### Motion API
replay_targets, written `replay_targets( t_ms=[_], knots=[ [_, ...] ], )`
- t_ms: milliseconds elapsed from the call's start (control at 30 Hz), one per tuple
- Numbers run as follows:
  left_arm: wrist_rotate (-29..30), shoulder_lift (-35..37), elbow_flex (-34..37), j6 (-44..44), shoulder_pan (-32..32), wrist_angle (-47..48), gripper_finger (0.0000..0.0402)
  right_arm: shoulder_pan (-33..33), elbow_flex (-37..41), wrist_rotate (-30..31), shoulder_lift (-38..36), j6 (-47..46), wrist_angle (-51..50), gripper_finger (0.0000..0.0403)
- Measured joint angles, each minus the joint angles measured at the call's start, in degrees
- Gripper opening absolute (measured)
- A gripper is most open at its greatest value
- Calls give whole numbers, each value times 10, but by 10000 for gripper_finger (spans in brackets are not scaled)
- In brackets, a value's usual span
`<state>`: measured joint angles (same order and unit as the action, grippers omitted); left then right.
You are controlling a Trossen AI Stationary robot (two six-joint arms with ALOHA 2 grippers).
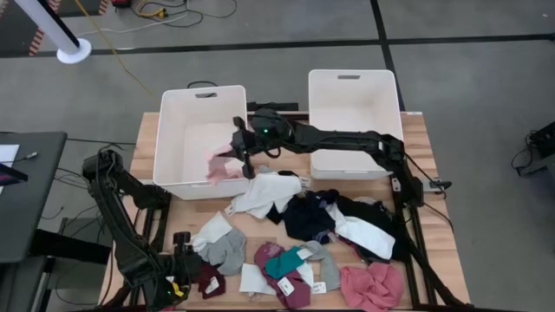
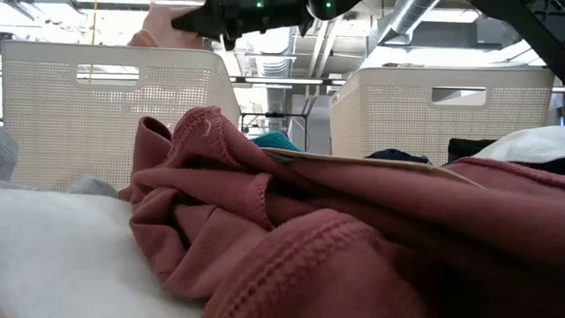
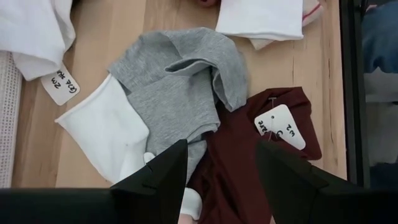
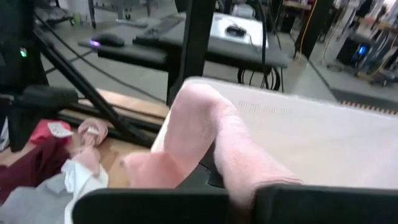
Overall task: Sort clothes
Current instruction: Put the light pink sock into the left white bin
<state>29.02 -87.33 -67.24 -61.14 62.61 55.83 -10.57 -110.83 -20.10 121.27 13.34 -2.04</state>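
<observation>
Closest to my low camera is a rumpled dusty-pink garment [image 2: 291, 230] that fills most of that view; from above I see it at the middle of the bench's near edge. The piece I am carrying is a pale pink garment [image 1: 224, 165], pinched in the right end effector [image 1: 240, 149], whose fingers are pressed together on it. It hangs over the near right corner of the left bin [image 1: 201, 139], partly inside the rim. That bin's floor looks otherwise bare from above. The right bin [image 1: 354, 117] shows nothing inside that I can make out, though the right arm crosses its near wall.

The rest of the clothes lie spread across the near half of the bench [image 1: 434, 186]: a white piece [image 1: 264, 192] just below the left bin, dark navy and black ones [image 1: 308, 217] in the middle, a grey one [image 1: 227, 249], teal [image 1: 282, 261] and maroon [image 1: 208, 279] toward the near edge.

The left end effector [image 3: 221, 177] waits at the near left corner, fingers spread above the grey and maroon pieces, holding nothing. Bare wood shows between the bins and along the bench's left side.
</observation>
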Motion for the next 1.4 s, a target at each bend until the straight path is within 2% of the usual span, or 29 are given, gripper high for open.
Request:
replay_targets(
  t_ms=[133,233,333,567,700,1000,1300,1400],
  knots=[
    [1,0,0,0,0,0,182,-4,0,0,0,-6,-27,14],
    [1,0,0,0,0,0,182,-5,0,0,0,-13,-40,35],
    [1,0,0,-1,0,0,182,-5,0,3,0,-19,-41,77],
    [1,0,0,-6,0,-1,182,-5,0,5,-2,-35,-42,204],
    [1,0,0,-8,0,-1,182,-4,1,7,-22,-35,-41,244],
    [1,0,0,-5,0,-3,182,-8,0,7,-76,-44,-91,249],
    [1,0,-1,9,-3,-3,182,-14,1,-16,-66,-20,-171,249],
    [1,0,-1,19,-3,-3,182,-8,0,-19,-56,-10,-169,249]
  ],
)
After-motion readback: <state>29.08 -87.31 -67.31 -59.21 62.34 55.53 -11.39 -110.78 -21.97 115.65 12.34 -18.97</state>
